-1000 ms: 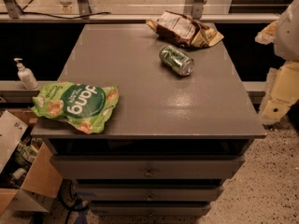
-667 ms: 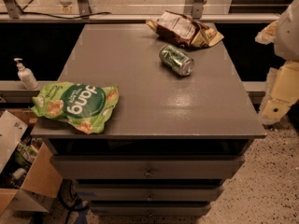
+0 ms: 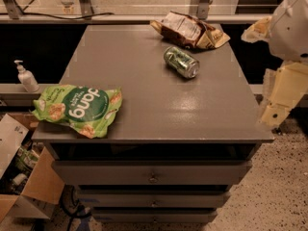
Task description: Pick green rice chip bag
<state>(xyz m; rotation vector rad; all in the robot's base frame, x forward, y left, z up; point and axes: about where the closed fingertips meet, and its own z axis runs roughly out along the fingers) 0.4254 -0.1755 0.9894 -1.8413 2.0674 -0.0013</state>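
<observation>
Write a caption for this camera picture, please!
The green rice chip bag sits front-left on the cabinet, can and brown bag at the back, gripper off the right edge.

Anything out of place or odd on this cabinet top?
The green rice chip bag lies at the front-left corner, overhanging the edge of the table. The green can lies tipped on its side near the crumpled brown bag. The claw hangs off to the right.
</observation>
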